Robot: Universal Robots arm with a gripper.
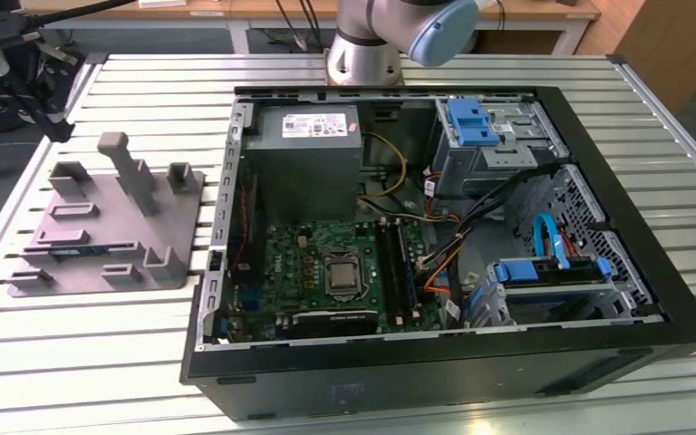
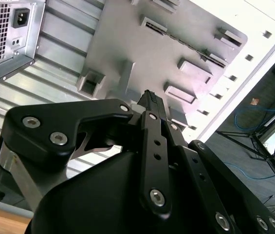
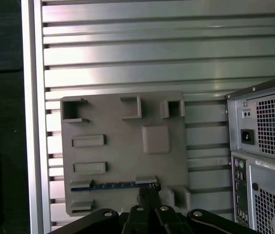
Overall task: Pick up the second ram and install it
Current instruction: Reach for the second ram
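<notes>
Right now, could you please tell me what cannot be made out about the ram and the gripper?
1. First wrist view: the gripper overlaps one end of the second ram; its chips and label are too small to make out.
2. Exterior view: the left edge cuts off part of the gripper, so its whole body cannot be seen there.
3. Second wrist view: the gripper's body hides the fixture's near part.

Blue second ram [image 3: 118, 185] on grey fixture [image 3: 122, 163], silver ribbed table [image 3: 127, 48].
</notes>
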